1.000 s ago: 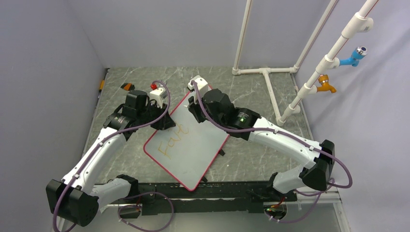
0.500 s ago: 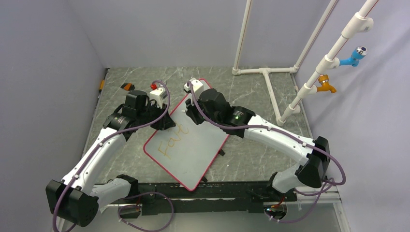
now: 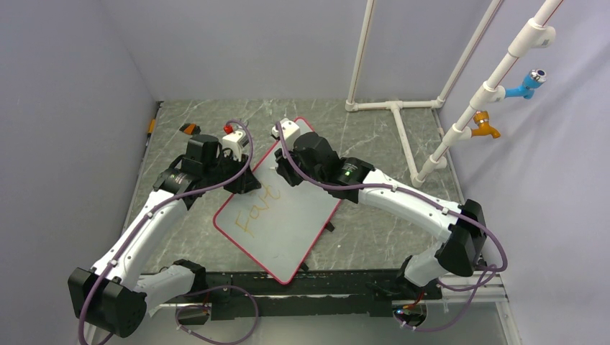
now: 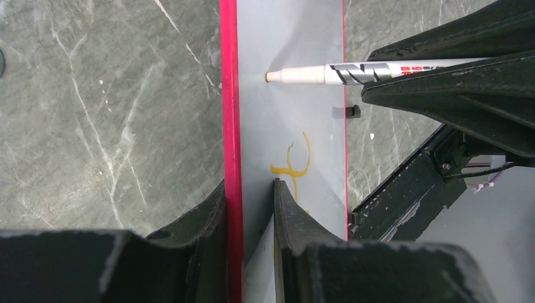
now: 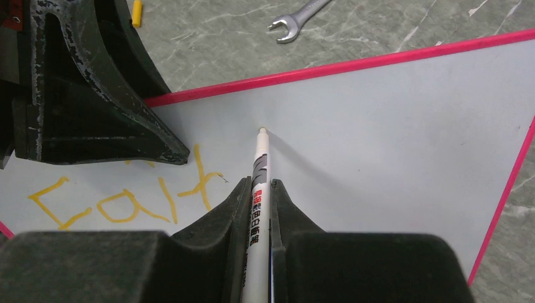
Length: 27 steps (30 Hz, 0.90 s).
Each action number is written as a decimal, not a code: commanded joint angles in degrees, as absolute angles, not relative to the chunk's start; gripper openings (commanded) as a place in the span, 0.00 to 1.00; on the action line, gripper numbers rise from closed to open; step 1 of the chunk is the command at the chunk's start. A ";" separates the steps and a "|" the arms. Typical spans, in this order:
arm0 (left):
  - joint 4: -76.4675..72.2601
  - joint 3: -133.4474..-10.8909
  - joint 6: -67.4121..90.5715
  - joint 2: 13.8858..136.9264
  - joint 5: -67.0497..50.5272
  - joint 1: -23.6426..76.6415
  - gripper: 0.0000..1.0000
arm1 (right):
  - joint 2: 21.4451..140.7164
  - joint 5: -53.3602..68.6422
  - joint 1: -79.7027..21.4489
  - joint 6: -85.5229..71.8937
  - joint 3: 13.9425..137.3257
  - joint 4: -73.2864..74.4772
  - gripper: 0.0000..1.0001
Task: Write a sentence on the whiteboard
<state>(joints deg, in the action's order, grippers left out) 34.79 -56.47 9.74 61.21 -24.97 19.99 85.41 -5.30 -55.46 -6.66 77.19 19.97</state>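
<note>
The grey marbled table [image 3: 374, 136] carries the whiteboard [image 3: 288, 223], which is held tilted and diagonal at centre between the arms. Only the top view shows its full rounded outline. The left gripper [image 4: 249, 192] clamps the glossy red rim. The right gripper [image 5: 258, 189] pinches a slim white marker [image 5: 260, 158]. The sentence [image 5: 126, 202] reads "Fait" in orange. Only the right wrist view shows a metal wrench [image 5: 299, 16].

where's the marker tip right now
In the right wrist view the marker, held in the right gripper, has its tip at or just above the whiteboard, just right of the last letter of the sentence.
</note>
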 commanded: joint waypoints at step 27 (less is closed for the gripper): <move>32.83 -56.43 3.16 59.74 -18.06 19.95 0.00 | 83.16 -2.00 -55.13 -10.14 70.06 20.58 0.00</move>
<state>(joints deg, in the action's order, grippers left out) 35.40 -56.14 10.31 61.21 -24.16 19.79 83.99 -3.75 -55.16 -8.49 72.62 18.98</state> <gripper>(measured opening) 0.265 0.143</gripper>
